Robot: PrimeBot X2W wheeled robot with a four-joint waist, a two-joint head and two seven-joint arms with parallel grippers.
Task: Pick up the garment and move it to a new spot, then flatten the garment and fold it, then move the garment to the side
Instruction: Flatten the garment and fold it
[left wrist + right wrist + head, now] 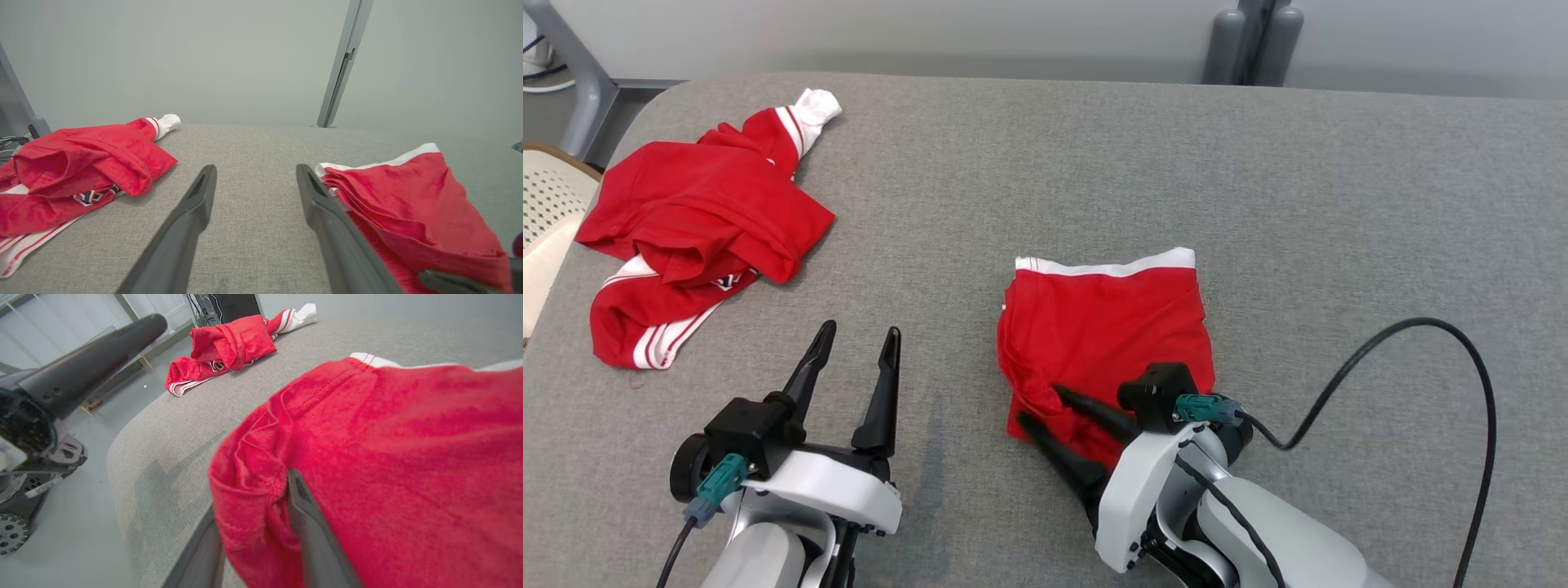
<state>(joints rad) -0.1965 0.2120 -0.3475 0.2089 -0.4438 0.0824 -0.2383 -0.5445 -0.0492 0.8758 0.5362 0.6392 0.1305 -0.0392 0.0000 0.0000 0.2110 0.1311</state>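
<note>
At garment (1107,327) corner, right pincer (1040,405) straddles fold.

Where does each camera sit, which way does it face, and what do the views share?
Head view: on the head, looking forward and down at the grey table; left gripper and right gripper both show.
Left wrist view: on the left wrist, looking along its open fingers across the table.
Right wrist view: on the right wrist, looking along fingers straddling a fold of the folded garment; left gripper at left.
Shared: all show the folded garment and the crumpled garment.
</note>
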